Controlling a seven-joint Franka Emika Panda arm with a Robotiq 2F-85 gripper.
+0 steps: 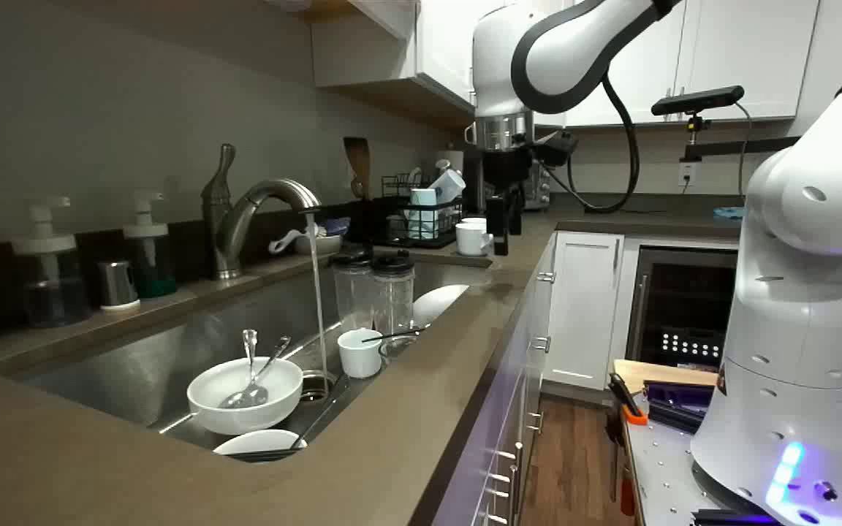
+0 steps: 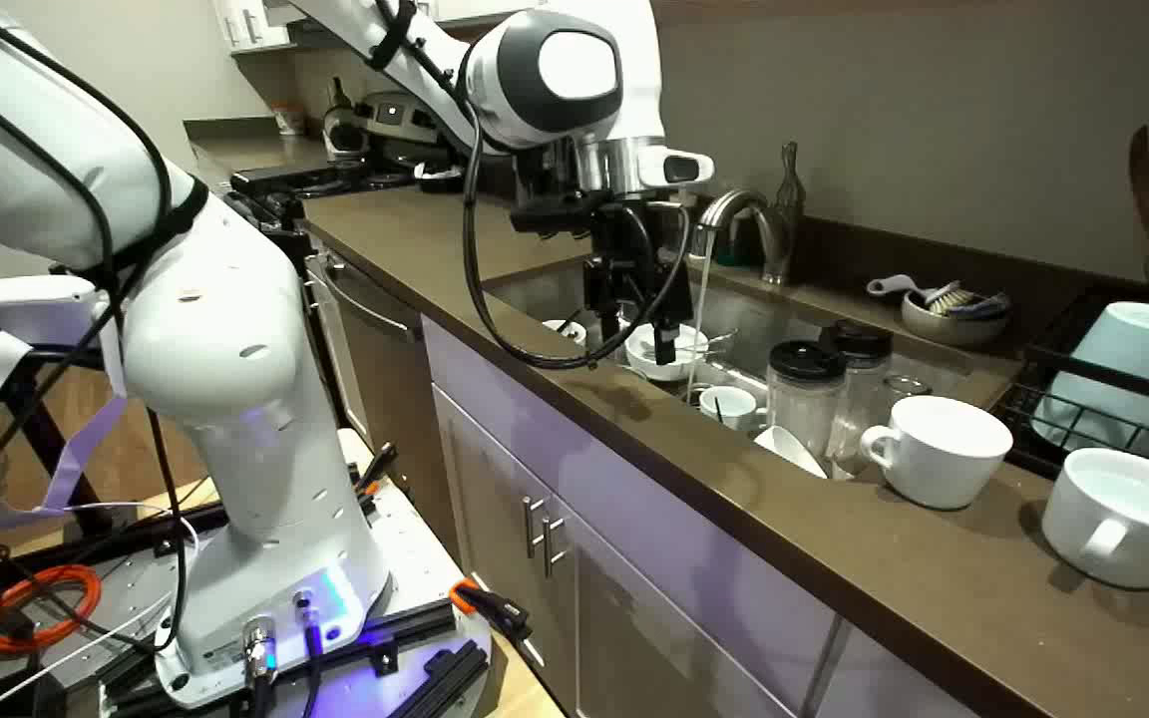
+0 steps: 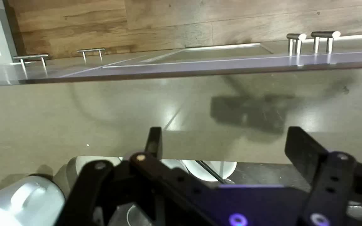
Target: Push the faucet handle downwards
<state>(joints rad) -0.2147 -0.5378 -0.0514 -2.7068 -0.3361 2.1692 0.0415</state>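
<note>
The faucet handle [image 1: 225, 166] is a slim brushed-metal lever pointing up from the faucet's base body in both exterior views [image 2: 790, 179]. The arched spout [image 1: 275, 191] curves over the sink [image 1: 129, 380], and a stream of water [image 1: 318, 292] runs from it. My gripper [image 2: 641, 339] points down above the counter's front strip beside the sink, apart from the faucet. It also shows in an exterior view [image 1: 505, 234]. In the wrist view, its fingers [image 3: 225, 131] are wide apart with nothing between them. The faucet is out of the wrist view.
The sink holds a white bowl [image 1: 245, 394], a white cup [image 1: 359, 353] and lidded clear jars [image 1: 393, 299]. Pump soap bottles [image 1: 48, 270] stand behind it. White mugs [image 2: 939, 449] and a dish rack [image 1: 428, 219] stand at one end. Upper cabinets [image 1: 366, 55] hang near the arm.
</note>
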